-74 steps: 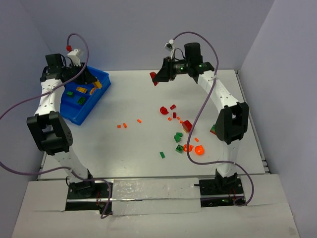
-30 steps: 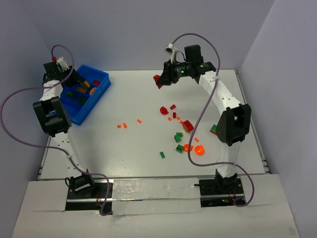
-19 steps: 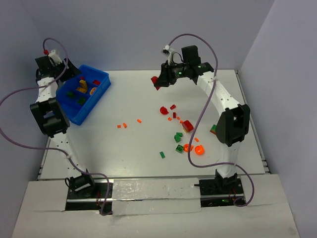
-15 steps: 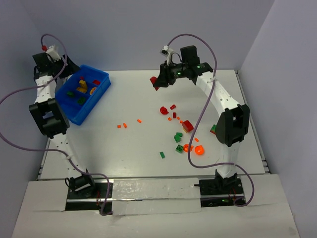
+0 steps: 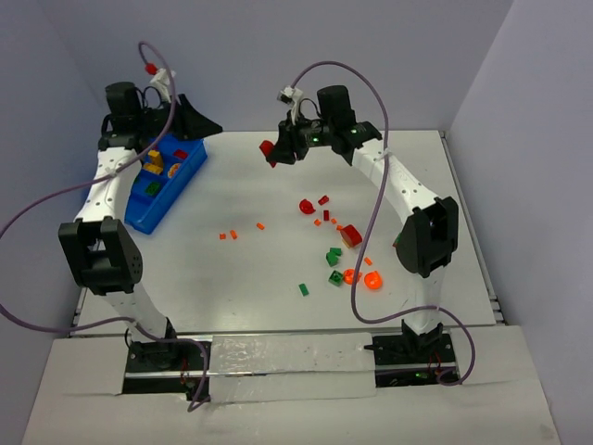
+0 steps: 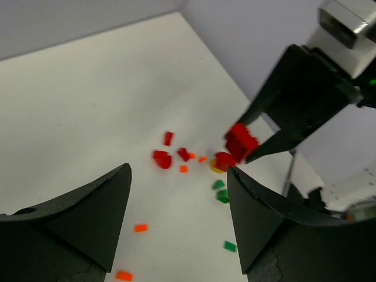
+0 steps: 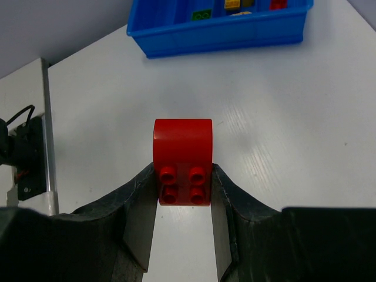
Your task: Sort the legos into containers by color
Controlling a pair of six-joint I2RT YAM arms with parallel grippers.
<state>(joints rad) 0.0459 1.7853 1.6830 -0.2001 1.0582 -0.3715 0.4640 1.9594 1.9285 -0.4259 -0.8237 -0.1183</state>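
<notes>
One red brick (image 7: 183, 147) gripped in right claw (image 7: 183, 176), left claw (image 6: 179, 170) spread empty, blue bin (image 7: 217, 32) cropped in right wrist view

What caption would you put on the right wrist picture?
Right hand grips a red brick over the table, blue bin ahead.

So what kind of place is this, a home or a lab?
Probably a robotics lab test cell: a white table walled in by plain panels, a left arm and a right arm bolted at its near edge, and loose toy bricks near a blue bin.
</notes>
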